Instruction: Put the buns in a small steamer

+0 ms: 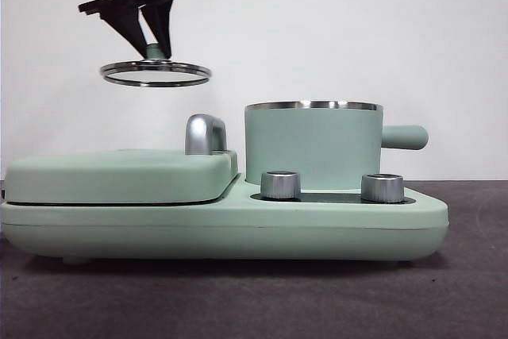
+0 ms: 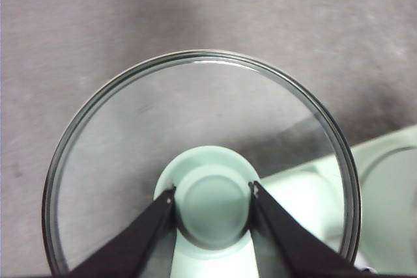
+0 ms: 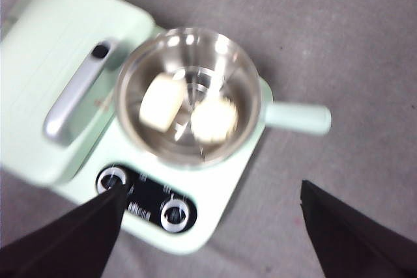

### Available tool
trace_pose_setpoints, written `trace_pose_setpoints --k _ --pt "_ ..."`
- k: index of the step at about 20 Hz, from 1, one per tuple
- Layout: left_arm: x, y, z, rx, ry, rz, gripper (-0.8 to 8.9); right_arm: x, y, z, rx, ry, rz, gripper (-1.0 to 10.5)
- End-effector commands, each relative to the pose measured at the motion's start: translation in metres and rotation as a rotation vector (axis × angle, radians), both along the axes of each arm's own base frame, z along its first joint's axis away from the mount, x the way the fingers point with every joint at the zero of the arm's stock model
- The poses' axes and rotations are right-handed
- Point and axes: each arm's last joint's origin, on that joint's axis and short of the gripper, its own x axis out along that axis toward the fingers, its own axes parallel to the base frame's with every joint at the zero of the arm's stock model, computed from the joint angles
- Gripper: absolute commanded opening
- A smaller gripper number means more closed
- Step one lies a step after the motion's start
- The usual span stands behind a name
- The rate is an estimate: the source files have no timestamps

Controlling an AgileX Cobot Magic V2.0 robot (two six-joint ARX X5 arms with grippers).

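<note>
The small steamer [image 1: 312, 145], a mint-green pot with a steel rim and side handle, stands uncovered on the base unit. In the right wrist view the pot [image 3: 187, 96] holds two white buns: a smooth cream block [image 3: 160, 101] and a rounder one [image 3: 214, 119], blurred. My left gripper [image 1: 155, 44] is shut on the green knob [image 2: 214, 201] of the steel-rimmed glass lid [image 1: 155, 74] and holds it in the air above the griddle section. My right gripper [image 3: 208, 226] is open and empty, high above the appliance.
The flat mint-green griddle section [image 1: 119, 174] with a chrome handle [image 1: 205, 133] lies beside the pot. Two steel dials [image 1: 280, 184] sit on the base unit's front. The grey table [image 1: 254, 299] surrounds the appliance.
</note>
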Motion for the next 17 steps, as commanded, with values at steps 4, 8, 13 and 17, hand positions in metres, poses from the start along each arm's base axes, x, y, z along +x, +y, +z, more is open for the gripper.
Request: trace_pose_setpoints --k 4,8,13,17 --pt "-0.017 -0.035 0.017 -0.030 -0.062 -0.091 0.55 -0.095 -0.052 -0.024 0.057 -0.018 -0.015 4.3" --pt "-0.030 -0.065 0.017 -0.033 -0.061 -0.165 0.55 -0.145 -0.084 -0.067 0.195 -0.150 -0.028 4.2" --pt "-0.050 -0.100 0.016 -0.033 -0.054 -0.259 0.55 -0.193 -0.113 -0.115 0.338 -0.294 0.026 4.2" --pt "-0.070 -0.129 0.016 -0.033 -0.049 -0.340 0.55 -0.205 -0.120 -0.132 0.367 -0.310 0.047 4.2"
